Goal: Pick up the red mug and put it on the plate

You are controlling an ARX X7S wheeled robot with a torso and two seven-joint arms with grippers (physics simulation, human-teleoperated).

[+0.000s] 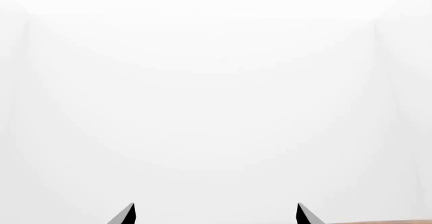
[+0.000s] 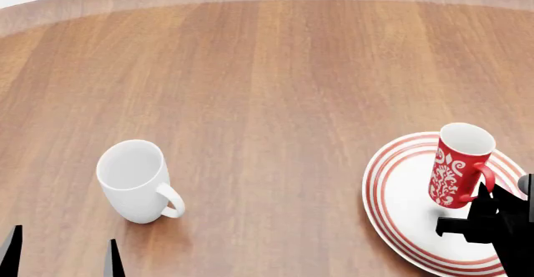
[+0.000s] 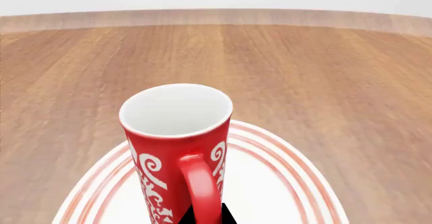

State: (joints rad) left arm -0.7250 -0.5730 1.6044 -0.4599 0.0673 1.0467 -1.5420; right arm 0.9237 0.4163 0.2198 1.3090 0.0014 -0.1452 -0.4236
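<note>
Head view is showing the red mug [image 2: 459,165] standing upright on the plate [image 2: 401,196], toward the plate's far right part, with its handle turning toward the robot. The plate is sitting on the wooden bench [image 2: 267,70] at the near right, and its right edge is running out of the picture. The right gripper [image 2: 488,217] is showing as a black shape just beside the mug's handle, overlapping the plate's near right rim; whether its jaws are closing on the handle or standing free of it cannot be told from here.

Right wrist view is looking at the mug [image 3: 179,148] from close by, handle facing the camera, white inside showing, the plate's [image 3: 284,183] red rings curving around it. A small black tip is peeking out at the base of the handle, too little to tell how the right jaws are standing.

A plain white mug [image 2: 135,180] is standing upright well apart on the bench's near left, its handle pointing toward the right. The left gripper [image 2: 60,252] is showing only as two dark tips at the near left edge, clear of the white mug.

Left wrist view is facing blank white, with the two tips of the left gripper [image 1: 216,215] set wide apart and holding nothing.
</note>
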